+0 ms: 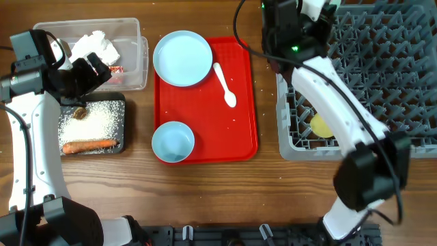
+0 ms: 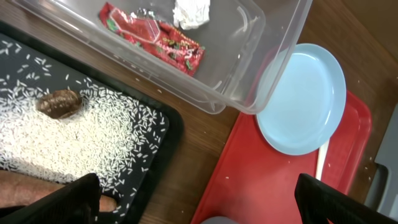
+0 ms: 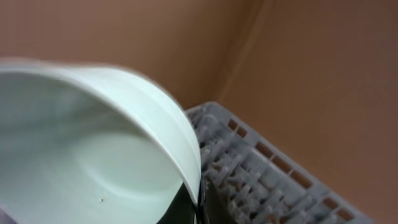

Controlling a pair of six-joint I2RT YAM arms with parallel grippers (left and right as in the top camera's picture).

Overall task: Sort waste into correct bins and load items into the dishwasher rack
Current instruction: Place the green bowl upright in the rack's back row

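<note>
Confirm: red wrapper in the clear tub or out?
In. The red wrapper lies on the floor of the clear tub, beside the tissue.

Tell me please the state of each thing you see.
Clear tub: holds tissue, red wrapper.
Black tray: holds rice, brown lump, orange stick.
Plate: empty, on red tray.
Blue bowl: upright, on red tray.
Spoon: lying on red tray.
Yellow cup: in rack.
Pale green bowl: held by right fingers.
Left fingers: open, empty.
</note>
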